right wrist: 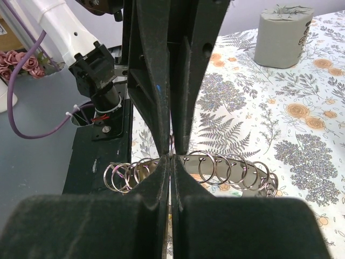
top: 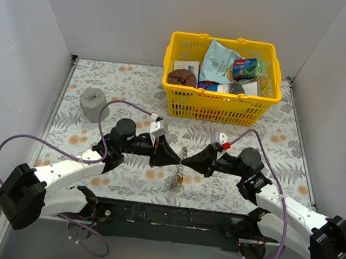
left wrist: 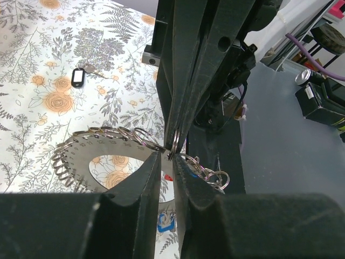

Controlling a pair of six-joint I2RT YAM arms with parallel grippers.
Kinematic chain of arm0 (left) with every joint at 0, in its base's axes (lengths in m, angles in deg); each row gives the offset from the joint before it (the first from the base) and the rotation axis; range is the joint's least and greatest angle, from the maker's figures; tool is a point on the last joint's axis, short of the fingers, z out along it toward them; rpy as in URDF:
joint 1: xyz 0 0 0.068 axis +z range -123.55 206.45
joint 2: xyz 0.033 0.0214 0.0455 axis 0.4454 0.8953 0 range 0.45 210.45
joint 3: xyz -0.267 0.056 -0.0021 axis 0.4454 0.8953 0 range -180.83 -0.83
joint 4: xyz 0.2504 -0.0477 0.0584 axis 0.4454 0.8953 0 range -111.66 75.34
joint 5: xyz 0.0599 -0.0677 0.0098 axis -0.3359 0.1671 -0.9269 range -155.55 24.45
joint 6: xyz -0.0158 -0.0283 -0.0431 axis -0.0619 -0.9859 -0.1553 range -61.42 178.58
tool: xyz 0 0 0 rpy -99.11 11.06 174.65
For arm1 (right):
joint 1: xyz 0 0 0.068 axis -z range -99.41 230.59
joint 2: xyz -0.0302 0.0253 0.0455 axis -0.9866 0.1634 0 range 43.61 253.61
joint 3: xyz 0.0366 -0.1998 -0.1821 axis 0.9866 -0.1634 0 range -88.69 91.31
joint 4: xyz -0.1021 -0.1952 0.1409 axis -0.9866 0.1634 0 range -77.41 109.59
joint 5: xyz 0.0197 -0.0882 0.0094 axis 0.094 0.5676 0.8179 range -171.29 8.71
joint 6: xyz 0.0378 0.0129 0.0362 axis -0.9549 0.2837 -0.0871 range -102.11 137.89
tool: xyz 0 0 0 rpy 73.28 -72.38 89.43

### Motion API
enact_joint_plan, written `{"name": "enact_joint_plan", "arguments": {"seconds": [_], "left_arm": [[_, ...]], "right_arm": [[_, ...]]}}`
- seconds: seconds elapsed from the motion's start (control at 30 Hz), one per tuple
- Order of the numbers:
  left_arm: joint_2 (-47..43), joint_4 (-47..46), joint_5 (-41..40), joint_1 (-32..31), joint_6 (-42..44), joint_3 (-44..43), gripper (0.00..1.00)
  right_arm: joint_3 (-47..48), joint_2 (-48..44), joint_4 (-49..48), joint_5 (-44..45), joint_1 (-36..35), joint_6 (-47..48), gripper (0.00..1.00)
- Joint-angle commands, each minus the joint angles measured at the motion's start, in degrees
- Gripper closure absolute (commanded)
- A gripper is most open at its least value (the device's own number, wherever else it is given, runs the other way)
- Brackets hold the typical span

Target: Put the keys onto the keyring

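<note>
The keyring (top: 182, 159) is a flat silver ring plate with many small split rings round its edge. It is held upright by my right gripper above the table's middle. My left gripper (top: 174, 158) is slightly open at its edge on the left and my right gripper (top: 189, 162) pinches it from the right, tips almost touching. The plate shows in the left wrist view (left wrist: 81, 156) and in the right wrist view (right wrist: 237, 164). Keys with blue and red tags (left wrist: 166, 222) hang below it. One key with a black tag (left wrist: 78, 77) lies apart on the table.
A yellow basket (top: 213, 112) full of packets stands at the back centre. A grey roll (top: 92, 104) stands at the left and also shows in the right wrist view (right wrist: 283, 35). The dark arm mount (top: 168, 217) runs along the near edge.
</note>
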Motion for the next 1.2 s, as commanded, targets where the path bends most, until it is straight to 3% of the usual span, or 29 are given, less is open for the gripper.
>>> {"name": "enact_joint_plan", "arguments": {"seconds": [0.0, 0.1, 0.3, 0.43, 0.57, 0.7, 0.97, 1.17], "left_arm": [[-0.2, 1.2, -1.3, -0.5, 1.1, -1.5, 0.92], [-0.4, 1.3, -1.8, -0.5, 1.0, -1.5, 0.96], [-1.2, 3.6, -4.5, -0.5, 1.3, -2.2, 0.95], [-3.8, 7.2, -10.3, -0.5, 2.5, -2.4, 0.83], [-8.1, 9.3, -18.0, -0.5, 2.7, -1.9, 0.59], [-12.9, 11.1, -25.7, -0.5, 2.3, -1.1, 0.44], [-21.3, 14.5, -35.8, -0.5, 2.6, 0.1, 0.34], [-23.0, 13.8, -37.5, -0.5, 2.2, 1.4, 0.33]], "right_arm": [[0.6, -0.7, -5.3, -0.4, 0.2, -0.6, 0.99], [0.6, -0.7, -5.3, -0.3, 0.2, -0.7, 0.99], [0.4, -0.3, -5.3, 0.2, 0.2, -0.8, 0.99], [1.1, 1.4, -5.7, 1.3, 0.3, -0.9, 0.99], [4.2, 6.3, -4.1, 0.6, 0.2, -0.9, 0.99], [10.5, 13.0, -0.7, -3.4, 0.1, -0.5, 0.99], [21.5, 22.9, 3.7, -7.5, -2.5, 0.6, 0.99], [20.5, 27.6, -4.3, -10.9, -2.6, -3.8, 0.99]]}}
